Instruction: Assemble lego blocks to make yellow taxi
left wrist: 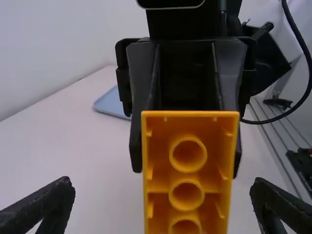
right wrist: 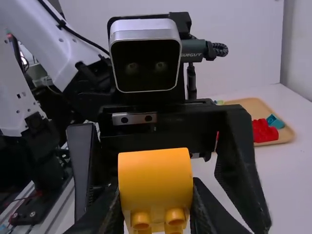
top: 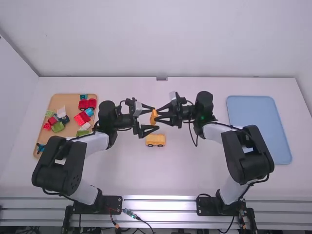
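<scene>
Since you've got white table backed by pale wall, layout's easy, folks: wooden tray with colored bricks left, blue tray right. Your two arms crowd middle, cable looping nearby. Orange block clamped in your right gripper, your left gripper spread wide around it. Orange car on table, nearer bases.

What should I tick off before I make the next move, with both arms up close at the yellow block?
1. Yellow block held by right gripper: ok.
2. Left gripper jaws open, one to each side of the block: ok.
3. Left gripper's grip on the block: not ok, gaps remain.
4. Wheeled yellow piece upright on table: ok.
5. Firmness of the right gripper's hold: cannot tell.
</scene>
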Action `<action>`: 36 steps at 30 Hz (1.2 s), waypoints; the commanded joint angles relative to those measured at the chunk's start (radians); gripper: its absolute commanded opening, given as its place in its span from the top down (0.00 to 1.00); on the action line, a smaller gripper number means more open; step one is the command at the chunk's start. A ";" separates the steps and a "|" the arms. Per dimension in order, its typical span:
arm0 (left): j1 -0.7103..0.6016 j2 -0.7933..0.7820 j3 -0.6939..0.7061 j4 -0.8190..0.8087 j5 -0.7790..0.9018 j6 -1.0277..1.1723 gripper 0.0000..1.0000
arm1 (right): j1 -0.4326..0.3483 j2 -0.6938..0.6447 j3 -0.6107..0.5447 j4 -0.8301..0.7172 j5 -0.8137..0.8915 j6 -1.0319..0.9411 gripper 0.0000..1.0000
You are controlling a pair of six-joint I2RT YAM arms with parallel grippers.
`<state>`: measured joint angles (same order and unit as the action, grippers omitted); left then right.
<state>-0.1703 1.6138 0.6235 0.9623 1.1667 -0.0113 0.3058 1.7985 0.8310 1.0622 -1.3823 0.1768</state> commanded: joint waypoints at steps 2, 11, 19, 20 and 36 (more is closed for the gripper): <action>-0.007 0.006 0.024 0.008 0.004 0.001 0.01 | 0.000 -0.017 0.021 0.004 -0.016 -0.001 0.88; 0.103 0.004 0.024 0.067 0.197 -0.126 0.01 | -0.083 -0.017 0.021 -0.098 0.046 -0.050 1.00; 0.211 0.004 0.024 0.039 0.228 -0.128 0.01 | -0.180 -0.017 0.023 -0.370 0.249 -0.170 1.00; 0.217 0.005 0.024 0.039 0.228 -0.128 0.01 | -0.190 -0.017 0.029 -0.407 0.265 -0.185 1.00; 0.271 0.005 0.024 0.068 0.149 -0.102 0.01 | -0.108 0.000 0.515 -1.812 1.065 -0.891 1.00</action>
<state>0.1009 1.6138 0.6235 1.0229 1.3212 -0.1318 0.1726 1.7985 1.3014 -0.7177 -0.5240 -0.5552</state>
